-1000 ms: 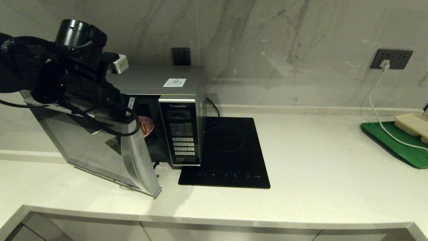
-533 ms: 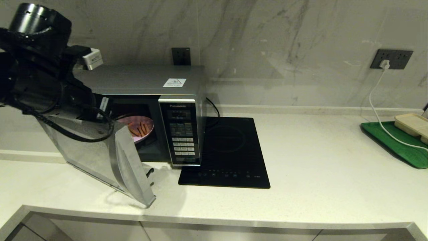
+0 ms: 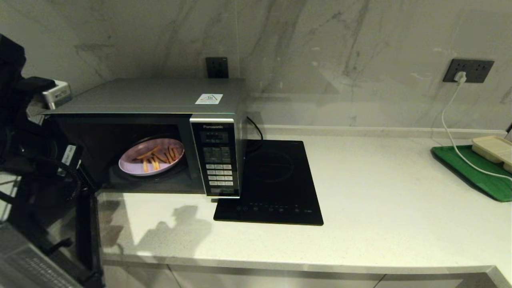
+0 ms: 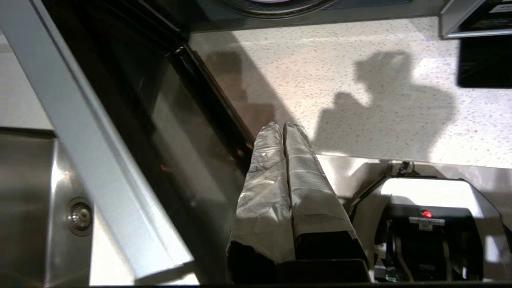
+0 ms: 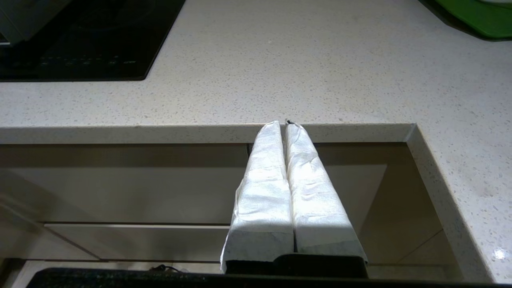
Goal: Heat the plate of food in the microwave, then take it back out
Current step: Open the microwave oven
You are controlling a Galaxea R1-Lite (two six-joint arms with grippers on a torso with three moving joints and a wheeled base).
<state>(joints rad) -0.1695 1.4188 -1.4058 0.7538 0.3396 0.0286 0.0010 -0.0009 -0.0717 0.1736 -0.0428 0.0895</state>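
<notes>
The silver microwave (image 3: 160, 96) stands at the back left of the counter with its door (image 3: 86, 228) swung wide open to the left. Inside, on the turntable, sits the lilac plate of food (image 3: 129, 167) with orange fries (image 3: 158, 156). My left arm (image 3: 24, 132) is at the far left, in front of the open door. The left gripper (image 4: 283, 126) is shut and holds nothing; it is beside the door's inner face (image 4: 160, 120), above the counter's front edge. The right gripper (image 5: 283, 123) is shut and empty, parked below the counter's front edge.
A black induction cooktop (image 3: 276, 180) lies right of the microwave's keypad (image 3: 216, 160). At the far right a green tray (image 3: 472, 170) carries a beige compartment tray (image 3: 494, 148), with a white cable (image 3: 452, 120) running to a wall socket. A steel sink (image 4: 24, 208) lies beyond the door.
The microwave door swung from half open to wide open. My left arm moved left and back toward me with it, so the whole plate now shows.
</notes>
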